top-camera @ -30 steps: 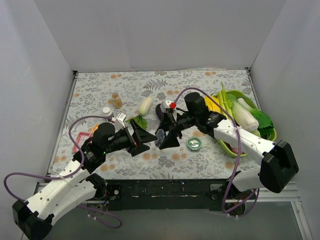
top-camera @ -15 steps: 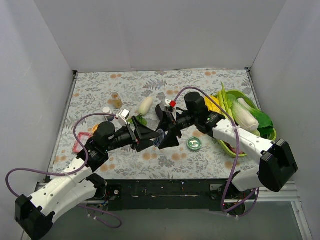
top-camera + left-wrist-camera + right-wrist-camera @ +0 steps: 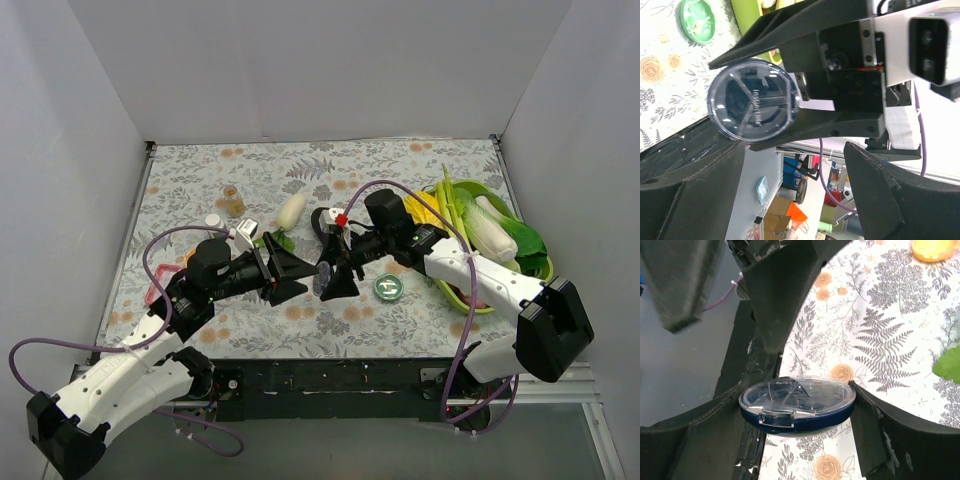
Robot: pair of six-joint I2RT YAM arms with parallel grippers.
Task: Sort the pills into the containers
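My right gripper [image 3: 333, 278] is shut on a round dark-blue tin [image 3: 797, 405] with a clear lid, gripped by its rim between both fingers and held above the table. The tin also shows in the left wrist view [image 3: 754, 107], facing my left gripper [image 3: 790, 200]. The left gripper [image 3: 298, 277] is open and empty, its fingertips close to the tin from the left. The green-topped tin [image 3: 388, 287] lies on the table right of the right gripper and shows in the left wrist view [image 3: 697, 20]. The amber bottle [image 3: 233, 200] stands at the back left.
A lime-green tray [image 3: 492, 188] with leafy vegetables stands at the right. A white radish [image 3: 291, 210] lies behind the grippers. A small white-capped bottle [image 3: 213, 222] and a pink object [image 3: 153, 292] are at the left. The table's black front edge [image 3: 747, 390] is below the tin.
My left gripper has moved slightly up and partly closed, closing in on the tin. My right gripper has moved a little down with the tin still in it.
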